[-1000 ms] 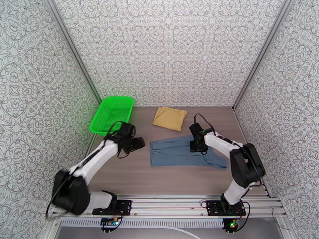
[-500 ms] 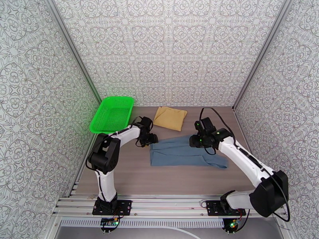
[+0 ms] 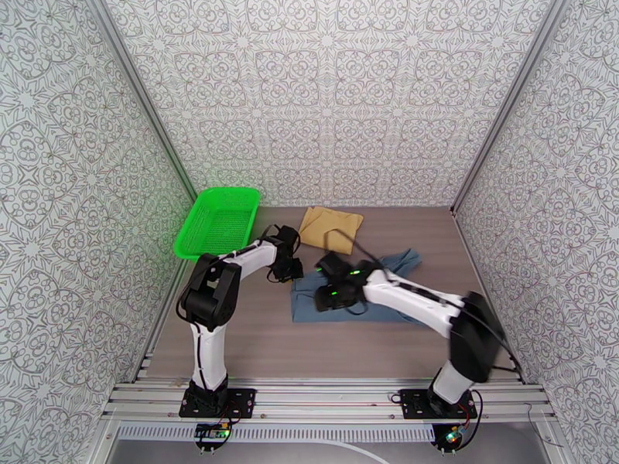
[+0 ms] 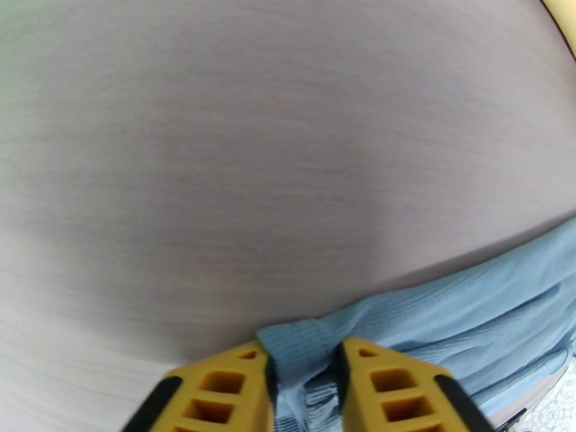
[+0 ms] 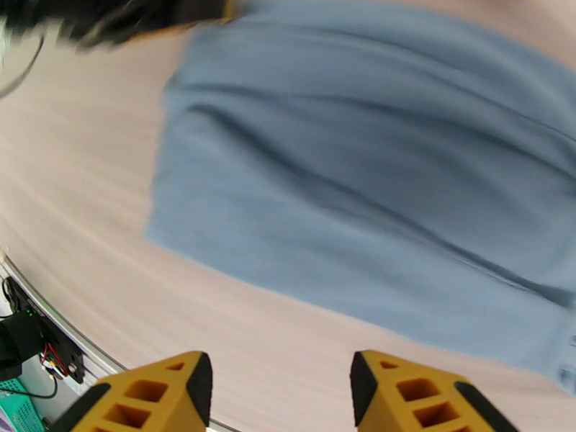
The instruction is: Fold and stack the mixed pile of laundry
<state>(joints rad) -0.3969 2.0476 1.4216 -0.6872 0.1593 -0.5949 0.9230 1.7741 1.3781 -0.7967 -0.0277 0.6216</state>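
Yellow left fingers (image 4: 216, 387) were clamped on the far left corner of the tank top (image 4: 468, 311), with cloth bunched between their tips. The right fingers (image 5: 403, 387) stood apart with nothing between them, held above the tank top's left part. A wood-grain surface (image 3: 255, 342) carried everything. The slate blue tank top lay at its middle (its right end rumpled toward the back), partly hidden under the right arm (image 3: 418, 303). A bright green mesh basket (image 3: 220, 218) sat at the far left corner. A mustard-yellow cloth (image 3: 333, 226) lay flat just right of the basket, behind the tank top and apart from it.
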